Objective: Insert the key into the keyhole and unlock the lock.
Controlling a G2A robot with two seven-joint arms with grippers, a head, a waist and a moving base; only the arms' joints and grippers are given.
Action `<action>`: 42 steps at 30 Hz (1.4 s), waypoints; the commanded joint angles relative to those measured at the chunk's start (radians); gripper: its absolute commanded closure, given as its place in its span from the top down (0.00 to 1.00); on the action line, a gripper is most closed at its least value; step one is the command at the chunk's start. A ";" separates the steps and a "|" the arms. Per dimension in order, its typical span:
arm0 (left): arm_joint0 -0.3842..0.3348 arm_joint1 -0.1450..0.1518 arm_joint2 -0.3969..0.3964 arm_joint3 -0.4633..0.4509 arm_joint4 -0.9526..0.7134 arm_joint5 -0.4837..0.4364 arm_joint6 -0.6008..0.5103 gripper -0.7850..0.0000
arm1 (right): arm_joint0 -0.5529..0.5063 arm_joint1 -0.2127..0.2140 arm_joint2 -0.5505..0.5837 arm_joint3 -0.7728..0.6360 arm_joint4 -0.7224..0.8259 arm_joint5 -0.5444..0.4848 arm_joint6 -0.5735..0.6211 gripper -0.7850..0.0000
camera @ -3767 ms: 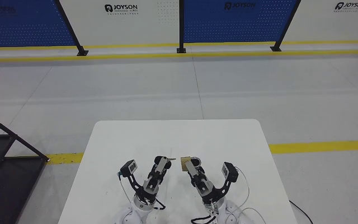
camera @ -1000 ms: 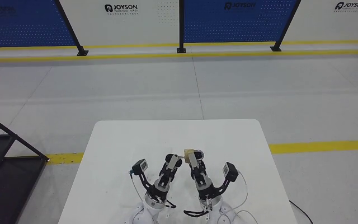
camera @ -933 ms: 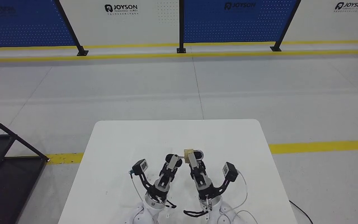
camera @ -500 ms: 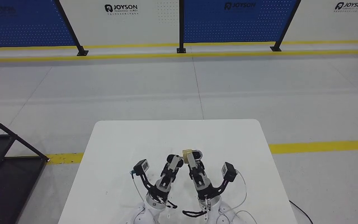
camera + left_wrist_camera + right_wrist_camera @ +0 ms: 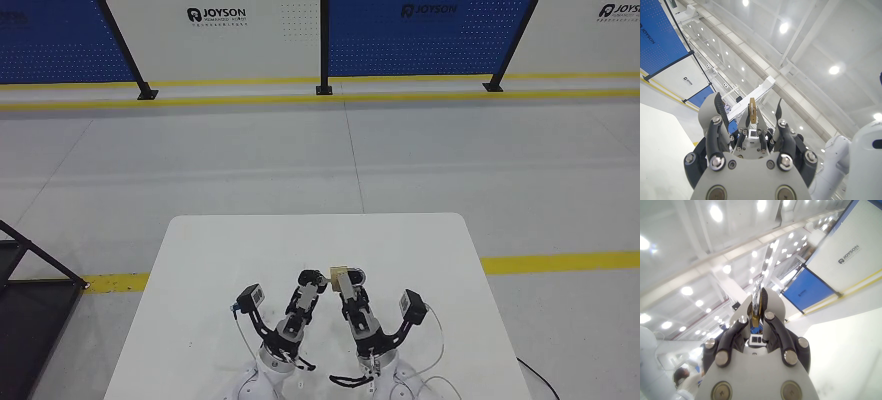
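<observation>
Firmly, the right hand (image 5: 758,296) is clamped on the brass lock (image 5: 755,317), holding it up off the white counter (image 5: 400,250), and just beside that hand the left hand (image 5: 748,101) stands wide open, its spread fingers (image 5: 720,109) aimed at the lock, which sits a little beyond their tips.

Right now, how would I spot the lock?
Look at the white table, toward the edge nearest the robot. The lock is the small brass block pinched in the right arm's fingers; it alone there is gold-coloured.
</observation>
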 commanded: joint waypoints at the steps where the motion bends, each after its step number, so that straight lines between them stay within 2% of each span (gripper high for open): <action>1: 0.003 0.001 -0.009 0.009 0.013 -0.007 -0.005 0.51 | -0.001 0.003 0.008 -0.002 0.007 -0.003 0.024 0.00; 12: 0.013 0.011 -0.057 0.027 0.034 -0.053 -0.076 0.44 | -0.023 0.020 0.057 -0.044 0.049 0.004 0.163 0.00; 16: 0.014 0.011 -0.063 0.028 0.036 -0.048 -0.095 0.36 | -0.026 0.024 0.063 -0.053 0.065 0.008 0.200 0.00; 18: 0.013 0.011 -0.064 0.027 0.032 -0.047 -0.102 0.36 | -0.026 0.024 0.064 -0.055 0.071 0.013 0.213 0.00; 20: 0.013 0.011 -0.066 0.025 0.032 -0.046 -0.106 0.29 | -0.025 0.025 0.064 -0.057 0.075 0.018 0.224 0.00; 23: 0.014 0.010 -0.067 0.025 0.030 -0.045 -0.112 0.28 | -0.026 0.026 0.064 -0.059 0.080 0.023 0.237 0.00; 28: 0.014 0.007 -0.069 0.023 0.030 -0.039 -0.115 0.16 | -0.026 0.027 0.065 -0.062 0.085 0.022 0.250 0.00; 30: 0.014 0.007 -0.070 0.023 0.031 -0.038 -0.116 0.08 | -0.027 0.027 0.066 -0.063 0.087 0.023 0.254 0.00; 31: 0.014 0.006 -0.070 0.022 0.031 -0.036 -0.116 0.00 | -0.027 0.028 0.066 -0.064 0.087 0.023 0.256 0.00; 42: 0.016 0.001 -0.076 0.017 0.067 -0.010 -0.112 0.00 | -0.027 0.031 0.069 -0.070 0.083 0.028 0.290 0.00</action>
